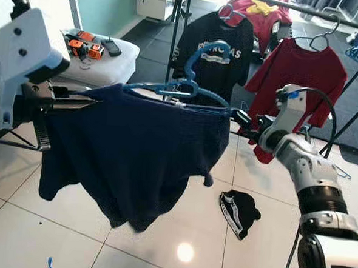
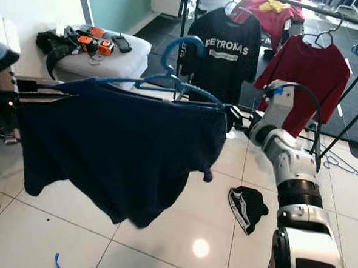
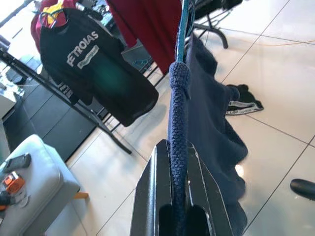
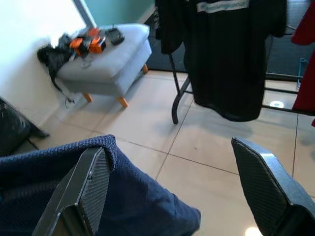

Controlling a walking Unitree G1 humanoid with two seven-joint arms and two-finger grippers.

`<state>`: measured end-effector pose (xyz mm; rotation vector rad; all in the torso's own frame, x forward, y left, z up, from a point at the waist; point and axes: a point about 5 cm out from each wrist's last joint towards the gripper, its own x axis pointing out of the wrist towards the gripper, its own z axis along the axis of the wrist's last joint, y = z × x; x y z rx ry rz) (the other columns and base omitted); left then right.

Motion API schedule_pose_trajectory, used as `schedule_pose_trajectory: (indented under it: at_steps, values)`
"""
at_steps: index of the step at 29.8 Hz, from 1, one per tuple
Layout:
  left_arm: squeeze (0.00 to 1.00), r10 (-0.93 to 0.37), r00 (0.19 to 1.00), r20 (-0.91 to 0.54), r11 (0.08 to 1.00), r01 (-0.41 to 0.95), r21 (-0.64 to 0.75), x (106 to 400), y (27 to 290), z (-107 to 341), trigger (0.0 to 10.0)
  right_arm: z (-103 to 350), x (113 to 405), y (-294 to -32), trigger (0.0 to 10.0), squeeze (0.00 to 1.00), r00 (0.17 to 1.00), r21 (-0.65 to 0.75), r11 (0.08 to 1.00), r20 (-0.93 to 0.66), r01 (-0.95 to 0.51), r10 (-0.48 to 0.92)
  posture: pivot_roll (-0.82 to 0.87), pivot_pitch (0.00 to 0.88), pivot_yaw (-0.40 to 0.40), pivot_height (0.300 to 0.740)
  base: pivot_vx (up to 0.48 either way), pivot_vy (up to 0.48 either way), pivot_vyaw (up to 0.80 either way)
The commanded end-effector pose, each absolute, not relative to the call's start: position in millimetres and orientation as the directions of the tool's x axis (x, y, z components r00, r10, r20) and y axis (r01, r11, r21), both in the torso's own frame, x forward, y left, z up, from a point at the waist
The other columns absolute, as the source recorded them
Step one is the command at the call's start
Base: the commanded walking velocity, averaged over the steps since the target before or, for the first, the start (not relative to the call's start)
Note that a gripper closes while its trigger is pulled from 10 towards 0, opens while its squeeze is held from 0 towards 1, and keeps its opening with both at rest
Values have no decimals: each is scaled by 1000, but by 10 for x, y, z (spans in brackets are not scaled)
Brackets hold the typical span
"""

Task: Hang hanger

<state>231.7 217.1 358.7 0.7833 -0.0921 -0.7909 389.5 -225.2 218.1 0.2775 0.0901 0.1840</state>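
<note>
A light-blue plastic hanger (image 1: 188, 86) carrying a dark navy knitted sweater (image 1: 135, 149) hangs in the air in front of the robot, stretched between its two arms and not yet on any rail, its hook standing up above the garment's neckline. The left gripper (image 3: 178, 196) is clamped narrow on the sweater's shoulder edge at the hanger's left end, the knit running straight out between its black fingers. The right gripper (image 4: 172, 191) sits at the opposite shoulder with its fingers spread wide, one finger resting against the fabric and the other well clear, so it seems to steady the load, not grasp it. Behind stands a black metal clothes rack (image 1: 296, 7) holding a black printed T-shirt (image 1: 217, 48) and a dark red T-shirt (image 1: 301, 71) on their own hangers; a gap lies between them. To do this step well, the robot likely needs to lift the hanger so the hook clears the rail, keep it level so the sweater does not slide off, and aim for that gap. A black garment (image 1: 240, 212) lies on the pale tiled floor (image 1: 51, 235), and a grey padded stool (image 1: 104, 65) bearing small orange objects stands to the left.
</note>
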Motion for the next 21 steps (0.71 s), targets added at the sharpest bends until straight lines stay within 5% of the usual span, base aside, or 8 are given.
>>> schedule_pose_trajectory:
  at_steps: [1,21]
  values:
    - [0,-625,762,-170,451,531,717,2278,2237,3688,0,2193,3871,-2487,10000,0,994,310,948,-61,-67,90,14,123,-56,740,0,0,0]
    - [0,-605,793,-68,491,440,752,2350,2181,3595,0,2326,3965,-2370,10000,0,991,403,906,13,-130,136,12,126,-53,740,0,0,0]
